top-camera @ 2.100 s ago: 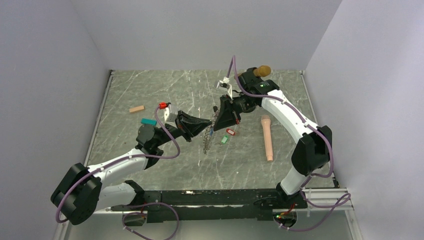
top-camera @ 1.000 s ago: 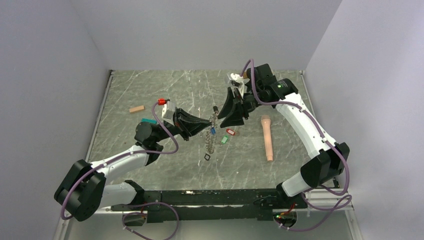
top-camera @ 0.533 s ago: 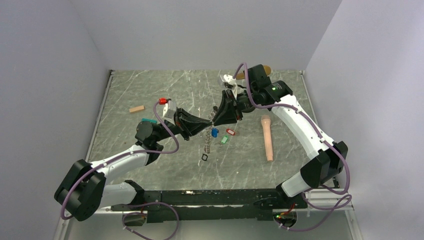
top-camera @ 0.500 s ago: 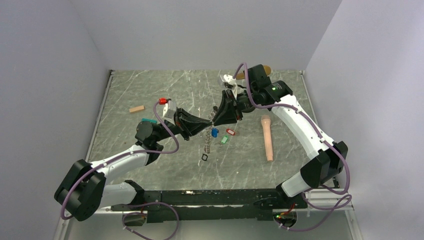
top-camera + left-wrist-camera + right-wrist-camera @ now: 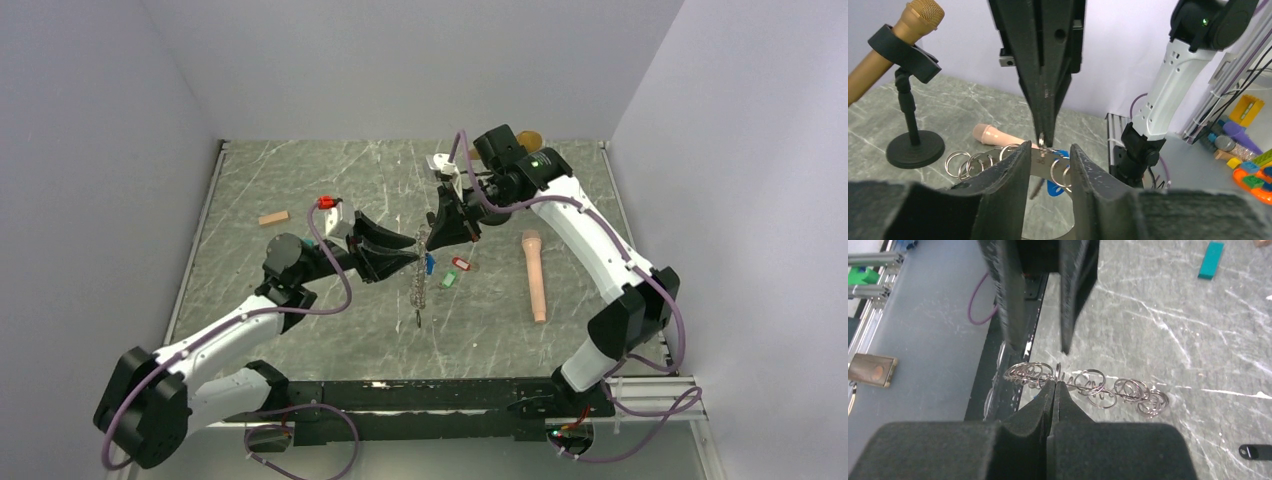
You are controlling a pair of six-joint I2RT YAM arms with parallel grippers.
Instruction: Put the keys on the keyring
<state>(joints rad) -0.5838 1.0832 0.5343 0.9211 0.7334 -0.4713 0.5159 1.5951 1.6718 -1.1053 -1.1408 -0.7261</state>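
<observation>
The keyring (image 5: 418, 285), a chain of metal rings, hangs off the table between my two grippers. My left gripper (image 5: 412, 246) is opening at its upper part: in the left wrist view a flat metal piece of the keyring (image 5: 1048, 162) shows between the fingers. My right gripper (image 5: 429, 238) is shut, pinching a small ring at the chain's top (image 5: 1058, 371). The blue-tagged key (image 5: 429, 264) hangs by the chain and shows in the left wrist view (image 5: 1055, 189). The red-tagged key (image 5: 459, 263) and the green-tagged key (image 5: 448, 281) lie on the table to the right of the chain.
A pink microphone-shaped object (image 5: 535, 276) lies right of the keys. A gold microphone on a black round-based stand (image 5: 907, 117) stands at the back right. A tan block (image 5: 273, 217) lies at the left and a teal block (image 5: 1211, 253) near it.
My right gripper was open and drawn back; it has come in and shut on the chain's top beside the left fingertips. The left arm has let go of the chain.
</observation>
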